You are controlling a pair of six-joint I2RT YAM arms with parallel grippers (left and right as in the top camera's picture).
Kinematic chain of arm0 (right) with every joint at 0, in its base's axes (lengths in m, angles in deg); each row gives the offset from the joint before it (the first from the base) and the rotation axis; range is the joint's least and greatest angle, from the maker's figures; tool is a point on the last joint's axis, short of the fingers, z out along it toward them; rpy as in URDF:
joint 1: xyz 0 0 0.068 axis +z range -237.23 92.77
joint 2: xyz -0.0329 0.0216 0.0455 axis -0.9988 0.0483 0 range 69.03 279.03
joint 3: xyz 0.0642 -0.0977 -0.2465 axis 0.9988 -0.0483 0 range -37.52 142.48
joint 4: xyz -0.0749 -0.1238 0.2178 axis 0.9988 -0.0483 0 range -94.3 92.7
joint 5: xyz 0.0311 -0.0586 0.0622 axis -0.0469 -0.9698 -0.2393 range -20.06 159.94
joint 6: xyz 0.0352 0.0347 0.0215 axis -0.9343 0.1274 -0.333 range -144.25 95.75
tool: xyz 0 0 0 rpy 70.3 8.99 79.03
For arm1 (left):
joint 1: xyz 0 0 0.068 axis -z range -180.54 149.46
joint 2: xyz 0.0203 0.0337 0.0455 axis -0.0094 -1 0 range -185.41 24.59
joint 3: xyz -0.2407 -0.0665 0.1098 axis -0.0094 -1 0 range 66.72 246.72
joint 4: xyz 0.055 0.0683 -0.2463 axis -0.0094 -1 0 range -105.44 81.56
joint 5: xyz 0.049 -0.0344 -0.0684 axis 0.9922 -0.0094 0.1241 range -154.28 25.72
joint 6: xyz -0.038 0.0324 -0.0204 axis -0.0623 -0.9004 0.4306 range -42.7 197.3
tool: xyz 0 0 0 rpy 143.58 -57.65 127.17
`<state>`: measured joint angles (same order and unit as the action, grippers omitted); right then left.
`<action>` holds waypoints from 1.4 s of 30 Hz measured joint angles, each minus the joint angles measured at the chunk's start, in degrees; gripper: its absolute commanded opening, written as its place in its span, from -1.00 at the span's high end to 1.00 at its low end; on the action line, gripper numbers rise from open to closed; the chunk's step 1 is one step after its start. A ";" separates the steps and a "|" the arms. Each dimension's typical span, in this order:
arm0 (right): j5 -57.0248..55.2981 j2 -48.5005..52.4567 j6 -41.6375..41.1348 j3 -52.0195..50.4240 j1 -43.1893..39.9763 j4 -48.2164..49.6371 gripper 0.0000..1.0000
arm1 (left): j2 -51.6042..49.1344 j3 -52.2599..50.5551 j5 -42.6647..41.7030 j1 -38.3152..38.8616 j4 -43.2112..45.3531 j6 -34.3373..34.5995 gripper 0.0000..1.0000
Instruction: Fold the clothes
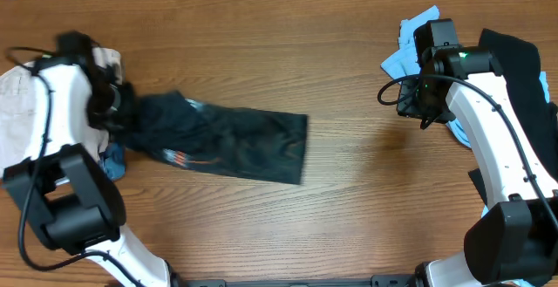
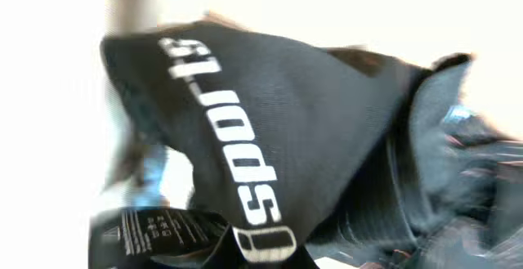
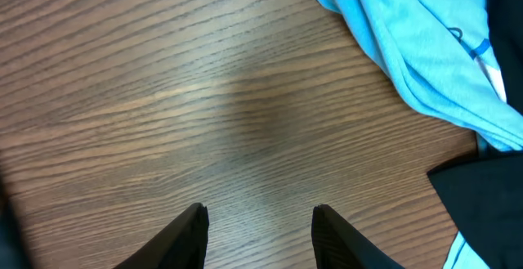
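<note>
Jersey (image 1: pixel 235 140) sprawled left of centre on table (image 1: pixel 349 208), left end bunched at my left gripper (image 1: pixel 115 111). Cloth fills that wrist view, jaws shut on it. My right gripper (image 3: pixel 257 224) spread, empty, over bare wood. Fabric looks thin, limp, slippery; best to pinch hem corners.

Jersey (image 1: pixel 231 139) black, white lettering, orange marks; shirt (image 3: pixel 409 40) light blue; table (image 1: pixel 261 43) brown woodgrain.

- Wooden table (image 1: pixel 261 69), brown grain running left to right.
- Light blue shirt (image 1: pixel 403 56), crumpled at the far right.
- Plain black garment (image 1: pixel 523 60), right edge, touching the shirt.
- White cloth (image 1: pixel 17 104), left edge.
</note>
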<state>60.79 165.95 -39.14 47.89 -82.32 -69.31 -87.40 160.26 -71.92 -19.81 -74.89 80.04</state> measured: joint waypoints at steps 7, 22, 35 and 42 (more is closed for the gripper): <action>0.17 0.00 0.02 0.00 0.00 -0.15 0.11 | 0.00 9.60 -0.15 0.87 -8.98 0.00 0.92; 0.17 0.00 0.11 0.00 0.00 -0.94 0.10 | 0.00 9.68 -0.57 21.22 -18.23 1.60 0.91; 0.15 0.00 0.13 0.00 0.00 -1.53 0.10 | -0.02 3.26 0.26 32.13 -13.18 3.32 0.88; 0.17 0.00 0.13 0.00 0.00 -1.51 0.11 | -0.02 0.55 -0.28 35.74 -10.01 4.81 0.77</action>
<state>60.97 165.95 -39.01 47.89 -82.32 -70.82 -87.42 160.81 -72.21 15.93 -84.90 84.85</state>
